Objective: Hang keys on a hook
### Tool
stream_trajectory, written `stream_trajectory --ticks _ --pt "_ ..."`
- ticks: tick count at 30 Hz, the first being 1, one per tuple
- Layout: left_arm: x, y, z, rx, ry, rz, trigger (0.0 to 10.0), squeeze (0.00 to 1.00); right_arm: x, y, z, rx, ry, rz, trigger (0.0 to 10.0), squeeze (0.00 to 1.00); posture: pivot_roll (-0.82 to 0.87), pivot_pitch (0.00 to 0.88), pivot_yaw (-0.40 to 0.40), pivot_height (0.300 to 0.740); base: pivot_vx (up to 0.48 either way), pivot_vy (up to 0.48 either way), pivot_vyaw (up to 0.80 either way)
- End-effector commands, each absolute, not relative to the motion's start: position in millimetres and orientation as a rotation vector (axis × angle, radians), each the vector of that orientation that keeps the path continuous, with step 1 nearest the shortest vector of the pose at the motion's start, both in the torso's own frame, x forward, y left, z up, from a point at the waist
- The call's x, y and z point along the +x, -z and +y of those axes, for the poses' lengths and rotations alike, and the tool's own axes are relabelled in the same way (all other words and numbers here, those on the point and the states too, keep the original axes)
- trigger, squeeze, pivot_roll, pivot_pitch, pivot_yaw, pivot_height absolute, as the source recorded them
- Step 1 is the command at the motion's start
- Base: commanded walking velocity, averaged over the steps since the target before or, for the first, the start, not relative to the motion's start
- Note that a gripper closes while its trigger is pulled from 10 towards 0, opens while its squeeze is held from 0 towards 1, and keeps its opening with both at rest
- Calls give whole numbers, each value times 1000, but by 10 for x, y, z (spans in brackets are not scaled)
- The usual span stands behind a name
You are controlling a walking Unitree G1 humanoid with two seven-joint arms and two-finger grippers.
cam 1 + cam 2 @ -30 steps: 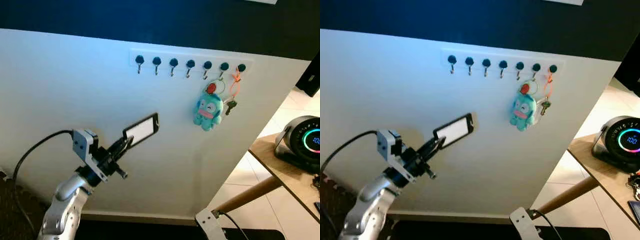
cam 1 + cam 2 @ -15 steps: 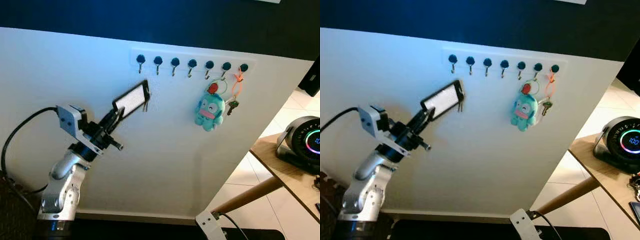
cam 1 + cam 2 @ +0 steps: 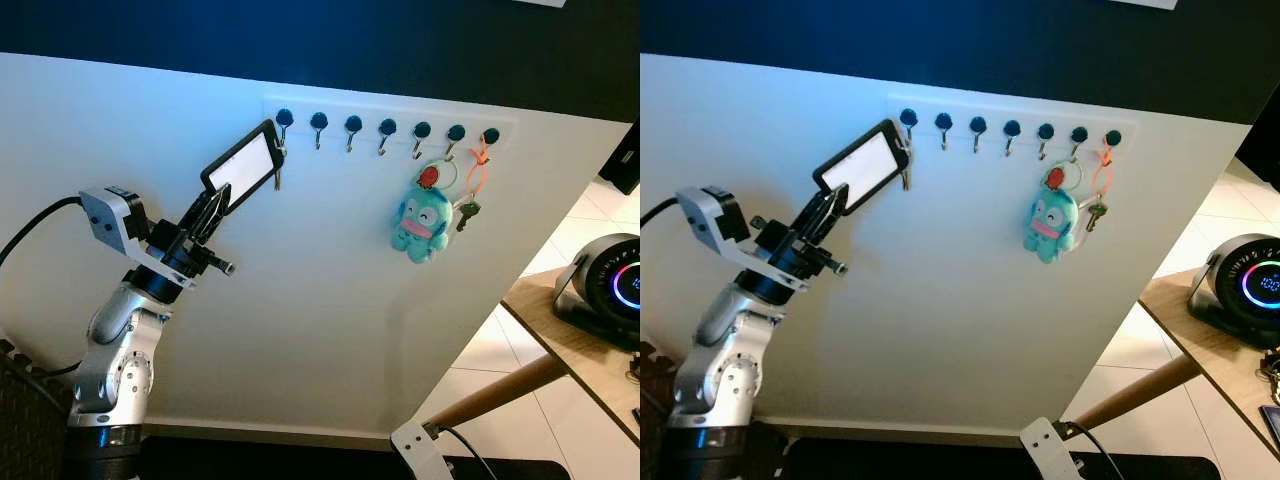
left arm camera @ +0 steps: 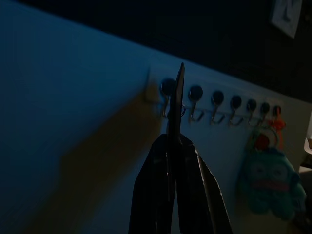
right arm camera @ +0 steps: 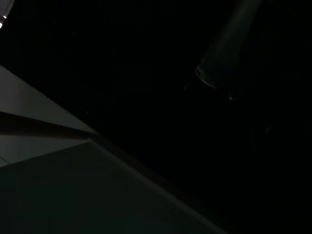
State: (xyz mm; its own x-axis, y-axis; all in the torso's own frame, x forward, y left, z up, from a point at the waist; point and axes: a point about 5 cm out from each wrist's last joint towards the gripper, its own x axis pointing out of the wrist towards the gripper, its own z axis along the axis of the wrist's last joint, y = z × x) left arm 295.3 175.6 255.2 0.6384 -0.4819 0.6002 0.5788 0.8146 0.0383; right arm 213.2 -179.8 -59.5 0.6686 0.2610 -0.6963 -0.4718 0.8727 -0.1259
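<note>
A white rail of several dark-knobbed hooks (image 3: 386,125) is fixed high on the white wall. My left gripper (image 3: 214,206) is raised and shut on a flat black-framed key tag (image 3: 242,165) with a white face. The tag's far end, with a small key (image 3: 277,176) dangling from it, sits right at the leftmost hook (image 3: 284,121). In the left wrist view the tag (image 4: 174,105) is seen edge-on, overlapping that hook (image 4: 167,91). I cannot tell whether the ring is on the hook. My right arm (image 3: 421,447) hangs idle at the bottom edge.
A teal plush keychain (image 3: 419,222) and an orange loop with a key (image 3: 470,178) hang from the two rightmost hooks. A wooden table (image 3: 560,350) at the right carries a round black device with a glowing ring (image 3: 612,287). Pale floor tiles lie below.
My left arm has lifted the key tag from mid-wall up and leftward to the leftmost hook. The hanging keychains have not moved.
</note>
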Motion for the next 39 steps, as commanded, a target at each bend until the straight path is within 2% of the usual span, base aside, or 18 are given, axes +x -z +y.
stream_trajectory --ticks 1,15,39 --pt "2970 -2587 1752 -157 594 -660 0 0 2147 578 -1799 -280 -416 711 10000 0 93 63 -105 740 0 0 0" --pt "3022 -2653 1724 -151 569 -685 0 0 2214 536 -1746 -268 -429 679 10000 0 95 59 -104 740 0 0 0" --pt "2957 -2557 1554 -103 699 -636 0 0 2193 549 -1754 -271 -425 684 10000 0 96 65 -101 740 0 0 0"
